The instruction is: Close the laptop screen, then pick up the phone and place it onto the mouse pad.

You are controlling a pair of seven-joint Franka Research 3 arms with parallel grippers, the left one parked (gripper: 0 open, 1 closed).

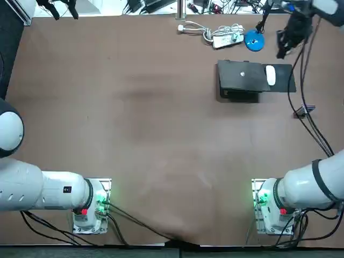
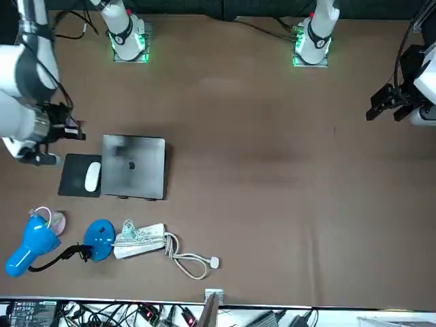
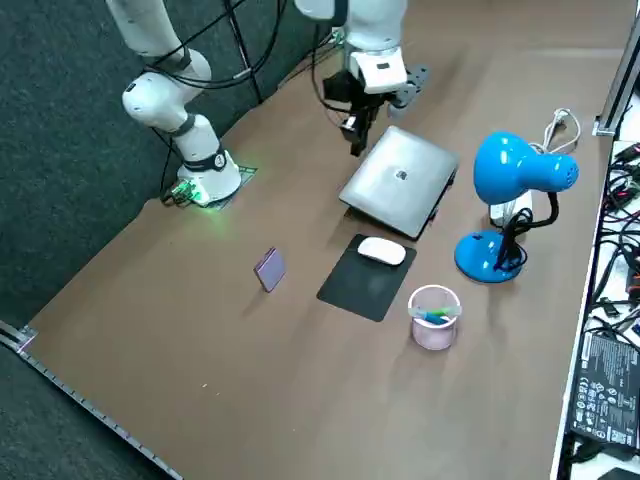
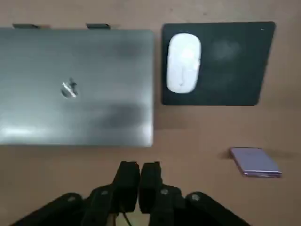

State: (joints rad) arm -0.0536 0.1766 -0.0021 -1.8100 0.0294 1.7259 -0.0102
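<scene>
The grey laptop (image 4: 77, 87) lies closed, lid down, on the brown table (image 1: 161, 123). Beside it is the black mouse pad (image 4: 230, 66) with a white mouse (image 4: 184, 68) on its laptop-side half. The purple phone (image 3: 269, 268) stands tilted on the table, apart from the pad, on the pad's near side toward the robot (image 4: 255, 162). My right gripper (image 4: 139, 181) hovers above the table just off the laptop's near edge, fingers shut and holding nothing. It hangs over that edge in the side view (image 3: 355, 138).
A blue desk lamp (image 3: 515, 190) and a white power strip with a coiled cable (image 1: 226, 37) sit beyond the laptop. A clear cup (image 3: 433, 317) stands by the pad's far corner. Black cables (image 1: 306, 107) trail near the phone.
</scene>
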